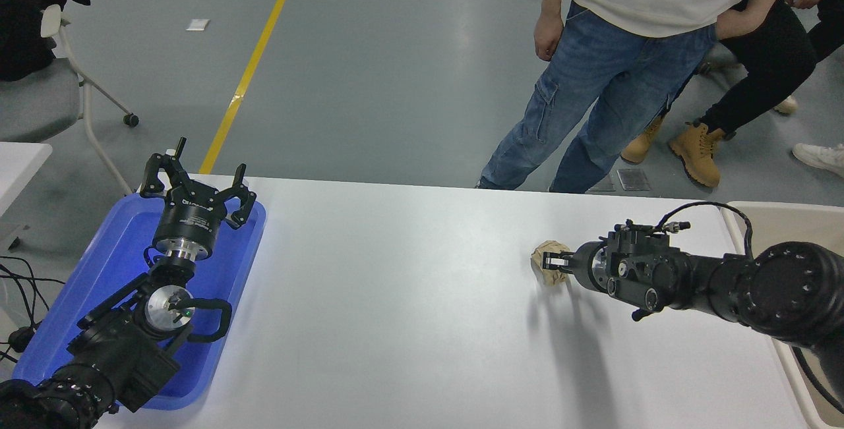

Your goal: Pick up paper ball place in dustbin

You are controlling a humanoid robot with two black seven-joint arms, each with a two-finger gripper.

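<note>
Single head view, high on the robot's side, facing forward and down over the white rectangular bench [409, 297], grey floor [395, 73] beyond, moderately near

Creased, matt tan kraft paper is seen in the paper ball [548, 262] near the table's [409, 297] right edge. The table top is smooth, faintly glossy white. The blue tray [99, 271] at the left edge is shiny plastic.

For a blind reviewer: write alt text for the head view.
The right gripper is at the tan paper ball on the white table, beside the beige dustbin. The left gripper hovers open over a blue tray.
</note>
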